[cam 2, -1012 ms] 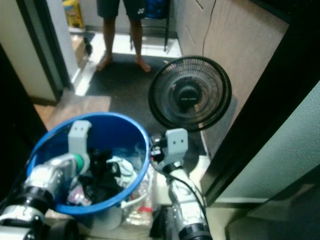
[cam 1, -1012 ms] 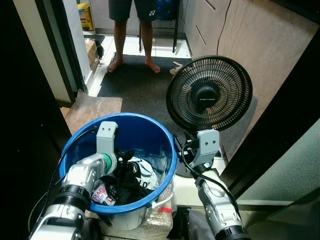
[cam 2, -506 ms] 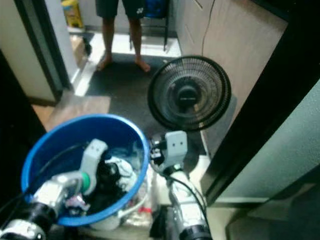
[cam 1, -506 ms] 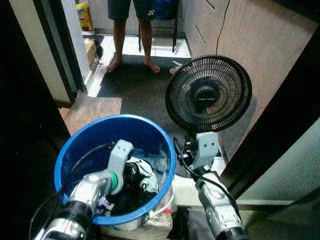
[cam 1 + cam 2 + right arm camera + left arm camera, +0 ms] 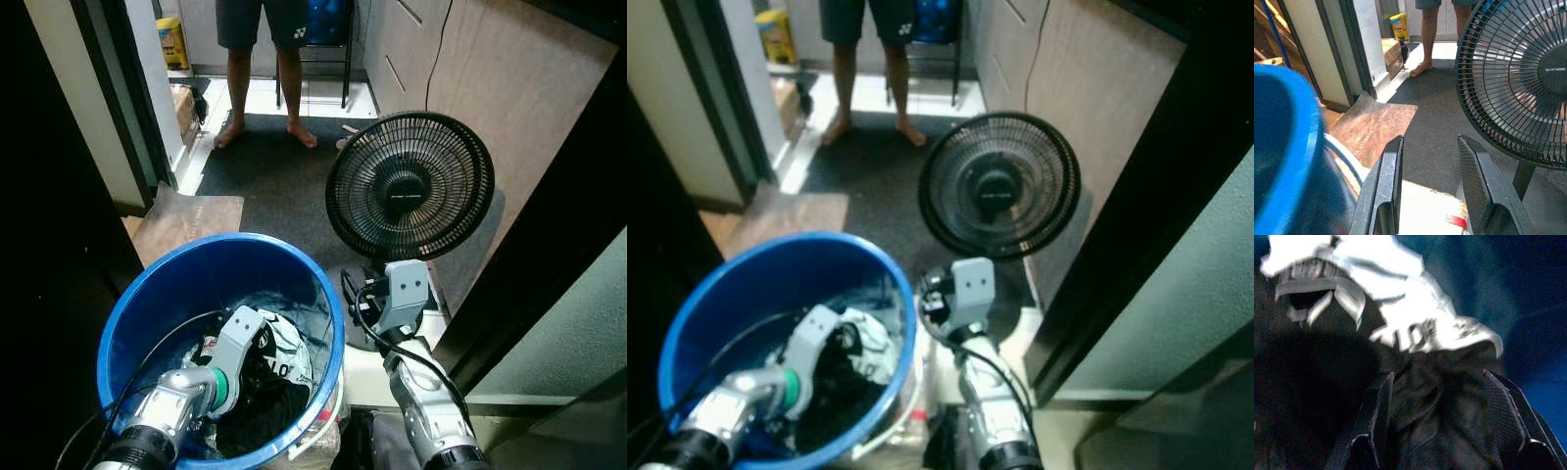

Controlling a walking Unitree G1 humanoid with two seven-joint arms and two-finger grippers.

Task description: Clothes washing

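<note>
A round blue tub (image 5: 167, 274) stands in front of me with a heap of clothes (image 5: 269, 372) at its bottom, white printed fabric over dark pieces. My left gripper (image 5: 1437, 431) reaches down into the tub, open, its fingers (image 5: 1378, 416) astride a dark garment (image 5: 1440, 401) just below the white printed cloth (image 5: 1400, 313). Outside the tub's right rim my right gripper (image 5: 1430, 181) hovers open with nothing between its fingers, pointing straight ahead beside the fan.
A black floor fan (image 5: 409, 186) stands close to the tub's right. A person's bare legs (image 5: 263, 88) stand on the dark mat (image 5: 265, 176) by the doorway. Brown cardboard (image 5: 186, 220) lies left on the floor. A dark door frame (image 5: 549, 215) bounds the right.
My left arm has dropped from the tub's rim deep into the tub, onto the clothes. The camera has shifted slightly. The right arm has stayed put.
</note>
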